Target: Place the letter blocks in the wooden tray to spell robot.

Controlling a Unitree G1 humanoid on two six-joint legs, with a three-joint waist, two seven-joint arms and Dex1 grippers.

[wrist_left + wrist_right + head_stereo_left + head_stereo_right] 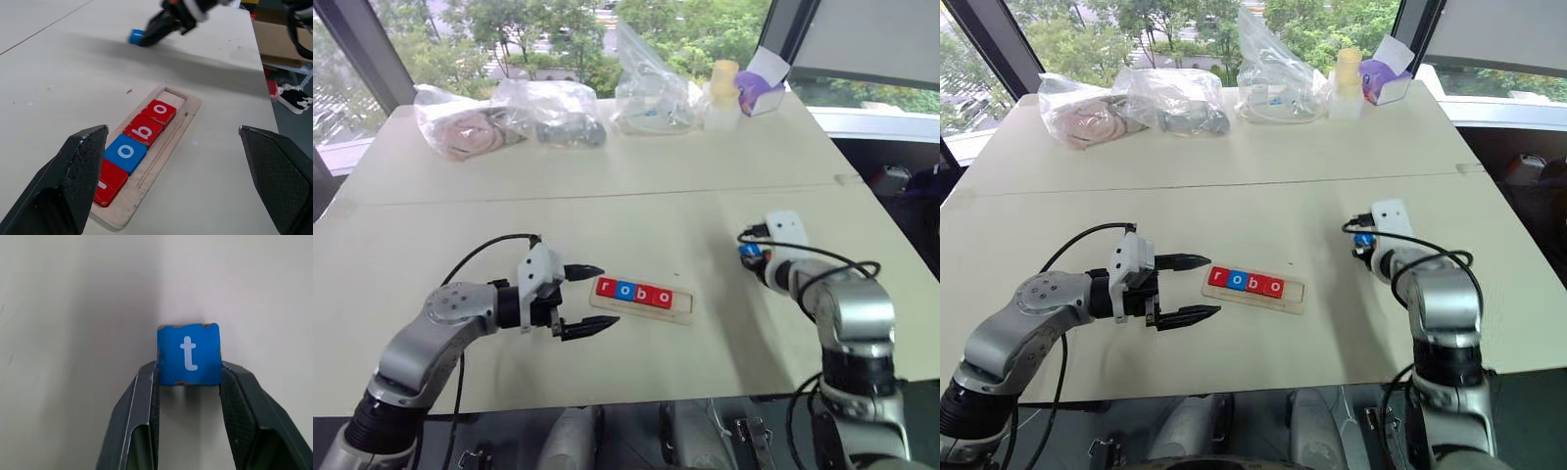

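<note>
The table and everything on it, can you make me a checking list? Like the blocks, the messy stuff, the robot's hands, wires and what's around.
Surface: pale table, bare in the middle.
Job's things: wooden tray holds four letter blocks reading r, o, b, o; its last slot is empty. The blue t block is off to the right of the tray.
Clutter: plastic bags, a pale bottle and a purple-and-white box along the far edge.
Grippers: left gripper open beside the tray; right gripper shut on the t block.
Cables: black cables loop over both arms.
Surroundings: windows with green trees.
</note>
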